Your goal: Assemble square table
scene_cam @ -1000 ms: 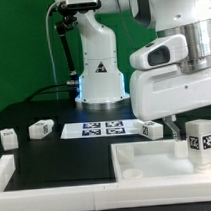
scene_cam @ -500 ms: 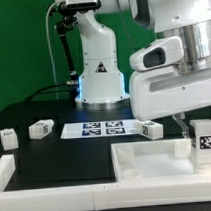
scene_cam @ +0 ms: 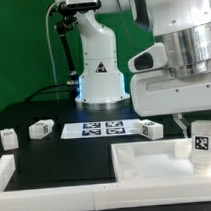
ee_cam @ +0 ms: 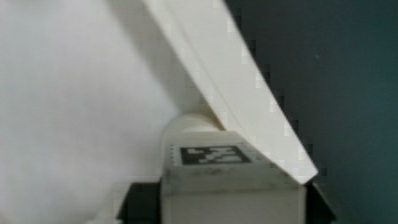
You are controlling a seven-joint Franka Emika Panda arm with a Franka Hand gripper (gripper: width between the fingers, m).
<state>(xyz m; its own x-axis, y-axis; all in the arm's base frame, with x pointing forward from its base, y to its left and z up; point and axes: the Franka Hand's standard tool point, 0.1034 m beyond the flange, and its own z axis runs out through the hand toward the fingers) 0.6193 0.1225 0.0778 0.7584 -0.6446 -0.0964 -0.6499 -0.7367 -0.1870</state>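
1. No writing can be read anywhere. The robot base [scene_cam: 100, 69], behind the jaws toward the exterior view's left, carries a small triangular warning sticker whose symbol is too small to make out.
2. The only other markings are black-and-white square tags. One faces the exterior camera on the upright leg [scene_cam: 203, 141], and the wrist view shows one on that leg's [ee_cam: 217, 160] side. More are printed on the marker board [scene_cam: 100, 128].
3. The jaws are closed partway onto the upright leg, grasping it near its top. One dark finger [scene_cam: 184, 122] lies against the side of the leg that faces the exterior view's left; the other finger is hidden.
4. The square panel [scene_cam: 147, 161] lies flat on the black desk [scene_cam: 66, 156], under the jaws and spreading from them toward the exterior view's left. In the wrist view its broad white face [ee_cam: 71, 100] and slanting edge run right up to the held leg. The leg touches the panel.
5. Toward the exterior view's left of the jaws, three tagged legs lie loose on the desk:
   - The nearest loose leg [scene_cam: 150, 129] lies close to the jaws.
   - The middle loose leg [scene_cam: 40, 127] lies beside the marker board.
   - The farthest loose leg [scene_cam: 7, 138] lies well apart from the jaws.
6. A plain white bar [scene_cam: 5, 171] lies at the desk's far side from the jaws.
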